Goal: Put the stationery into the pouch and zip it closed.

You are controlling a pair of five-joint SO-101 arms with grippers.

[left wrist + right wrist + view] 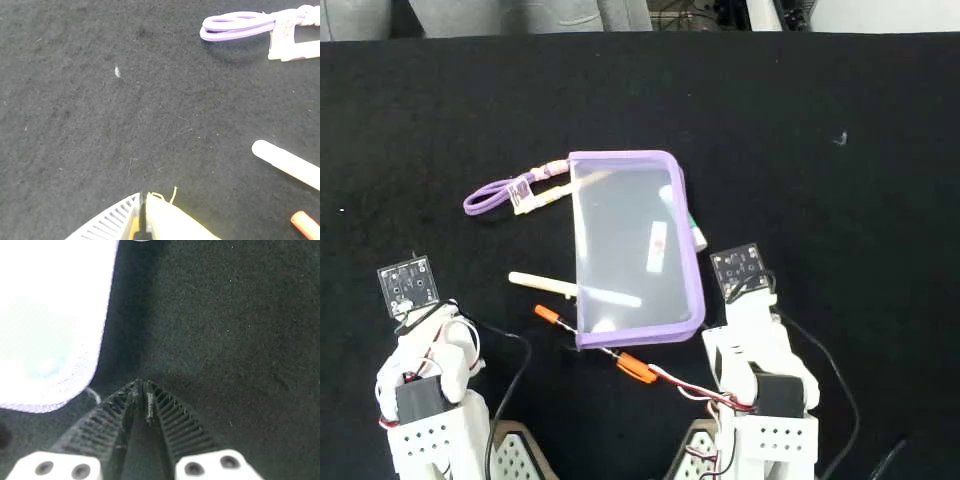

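Observation:
A clear pouch (630, 250) with purple trim lies flat mid-table, its purple strap (495, 195) trailing to the left. A cream pen (545, 284) pokes out from the pouch's left edge. Whether its far end is under or inside the pouch I cannot tell. An orange pen (635, 368) lies slanted at the pouch's near corner. A green-and-white item (695, 232) sits at the pouch's right edge. My left gripper (142, 200) is shut and empty over bare cloth, short of the cream pen (287, 162) and strap (240, 25). My right gripper (142, 387) is shut and empty beside the pouch corner (50, 315).
The black cloth table (840, 140) spreads wide around the pouch. The left arm (420, 350) and right arm (760, 350) sit at the near edge, with cables trailing by the orange pen. A paper tag (295, 47) hangs on the strap.

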